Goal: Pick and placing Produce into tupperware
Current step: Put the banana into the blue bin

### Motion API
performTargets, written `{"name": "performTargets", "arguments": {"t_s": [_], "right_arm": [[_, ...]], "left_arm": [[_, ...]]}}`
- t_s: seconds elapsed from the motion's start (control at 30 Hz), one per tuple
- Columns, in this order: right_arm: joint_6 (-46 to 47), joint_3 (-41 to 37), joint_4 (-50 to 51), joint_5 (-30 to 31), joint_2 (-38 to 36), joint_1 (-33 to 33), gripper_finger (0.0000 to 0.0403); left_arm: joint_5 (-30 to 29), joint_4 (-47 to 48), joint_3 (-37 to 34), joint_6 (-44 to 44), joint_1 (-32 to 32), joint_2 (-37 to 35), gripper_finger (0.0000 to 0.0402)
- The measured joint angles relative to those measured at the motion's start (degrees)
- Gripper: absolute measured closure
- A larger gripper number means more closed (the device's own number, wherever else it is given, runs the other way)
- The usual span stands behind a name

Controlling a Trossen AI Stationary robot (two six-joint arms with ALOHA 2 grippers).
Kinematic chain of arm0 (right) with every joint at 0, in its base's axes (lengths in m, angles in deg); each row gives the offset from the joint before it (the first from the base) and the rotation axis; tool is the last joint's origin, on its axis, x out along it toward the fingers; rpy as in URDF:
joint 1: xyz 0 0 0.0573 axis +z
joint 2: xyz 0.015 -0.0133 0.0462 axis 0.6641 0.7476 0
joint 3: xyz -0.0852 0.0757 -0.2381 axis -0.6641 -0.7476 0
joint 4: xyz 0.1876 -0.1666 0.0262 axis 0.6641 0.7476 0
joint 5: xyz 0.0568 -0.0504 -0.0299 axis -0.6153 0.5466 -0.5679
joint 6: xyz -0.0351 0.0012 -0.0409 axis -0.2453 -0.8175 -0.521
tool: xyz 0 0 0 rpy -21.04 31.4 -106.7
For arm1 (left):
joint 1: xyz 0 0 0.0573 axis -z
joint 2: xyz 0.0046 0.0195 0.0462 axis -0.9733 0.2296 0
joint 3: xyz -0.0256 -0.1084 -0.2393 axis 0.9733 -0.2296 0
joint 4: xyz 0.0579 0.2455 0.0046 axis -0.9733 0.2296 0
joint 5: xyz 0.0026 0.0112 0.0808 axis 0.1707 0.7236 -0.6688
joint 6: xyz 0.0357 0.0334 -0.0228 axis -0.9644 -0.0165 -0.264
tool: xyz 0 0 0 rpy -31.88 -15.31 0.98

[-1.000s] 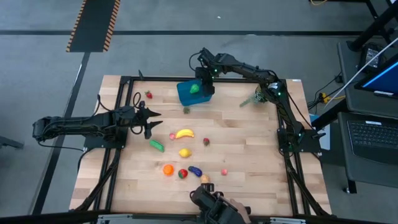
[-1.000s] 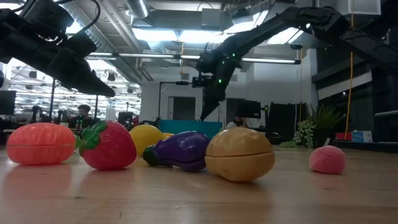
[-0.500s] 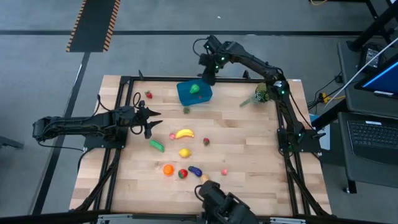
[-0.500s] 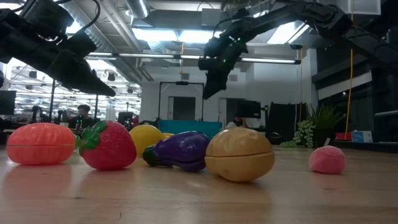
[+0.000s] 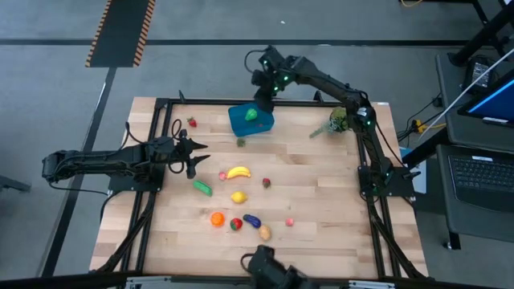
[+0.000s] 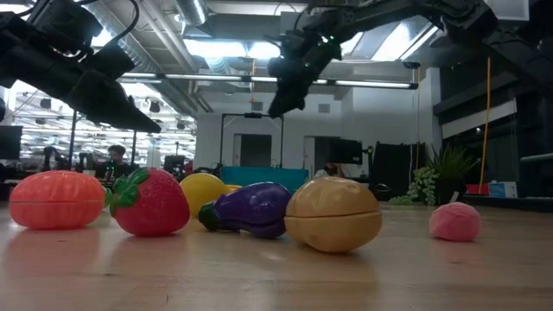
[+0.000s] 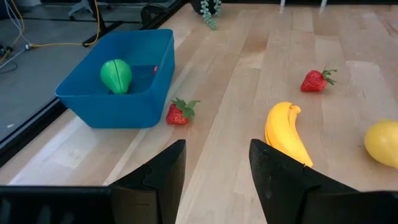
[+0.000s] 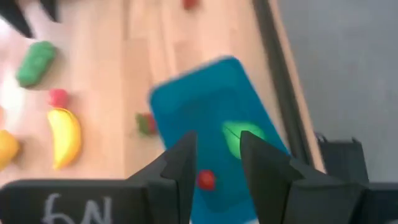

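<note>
Nearest the front edge of the tabletop (image 5: 321, 201) lie the potato (image 5: 264, 233), eggplant (image 5: 252, 220), a strawberry (image 5: 235, 224) and the orange (image 5: 217, 218), all loose, not yet collected. Mid-table, the lemon (image 5: 238, 197), banana (image 5: 237, 172) and cucumber (image 5: 202, 188) wait near the left gripper (image 5: 195, 155), which hovers at the left edge with jaws parted and empty. By the far edge the box (image 5: 239, 122) holds a green pepper (image 5: 252, 115) and a small red piece. Above it hangs the right gripper (image 5: 263, 98), fingers apart and empty, likely just after a drop.
</note>
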Motion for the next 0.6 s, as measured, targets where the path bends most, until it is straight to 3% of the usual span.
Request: {"name": "performTargets", "arguments": {"t_s": [0.13, 0.33, 0.6], "right_arm": [[1.13, -5.26, -7.24, -0.24, -0.34, 3.28, 0.0279], [3.49, -19.14, -20.78, -0.45, -3.76, 5.65, 0.0279], [8.28, -43.96, -41.67, 0.00, -18.39, 5.93, 0.0279]], "left_arm": [[0.00, -0.04, 0.00, -0.46, 0.02, 0.00, 0.0231], [0.00, -0.11, 0.00, -0.52, 0.02, 0.00, 0.0231], [0.00, -0.18, 0.00, -0.42, 0.00, 0.00, 0.0231]]}}
